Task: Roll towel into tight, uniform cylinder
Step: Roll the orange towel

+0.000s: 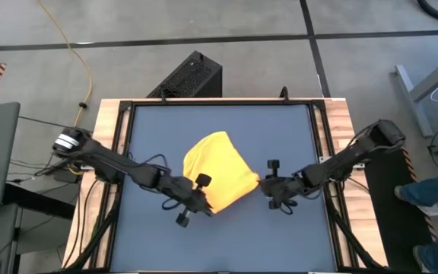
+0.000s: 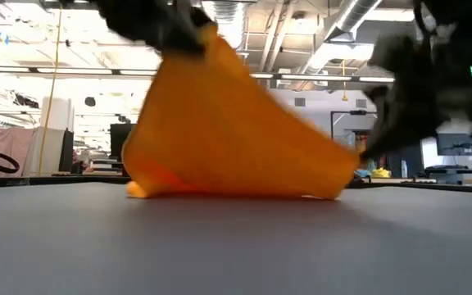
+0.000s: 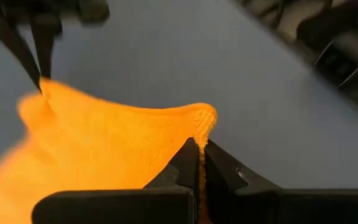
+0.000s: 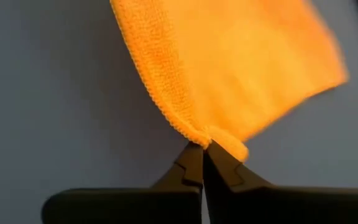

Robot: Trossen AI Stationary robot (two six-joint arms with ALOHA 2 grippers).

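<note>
The left gripper (image 1: 201, 199) and right gripper (image 1: 265, 185) each pinch a corner of the towel (image 1: 217, 169), lifted mid-table. Bare mat (image 1: 226, 240) lies all around, toward every edge.

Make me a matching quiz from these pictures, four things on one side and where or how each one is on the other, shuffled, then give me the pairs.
Things
1. bright orange soft towel
2. left gripper
3. right gripper
4. dark blue mat

States
A. lies flat, covering the table top inside the wooden frame
B. shut on the towel's corner on the right arm's side
C. partly lifted off the mat, stretched between two pinched corners
D. shut on the towel's corner on the left arm's side, held the higher of the two

Pairs: 1-C, 2-D, 3-B, 4-A
</note>
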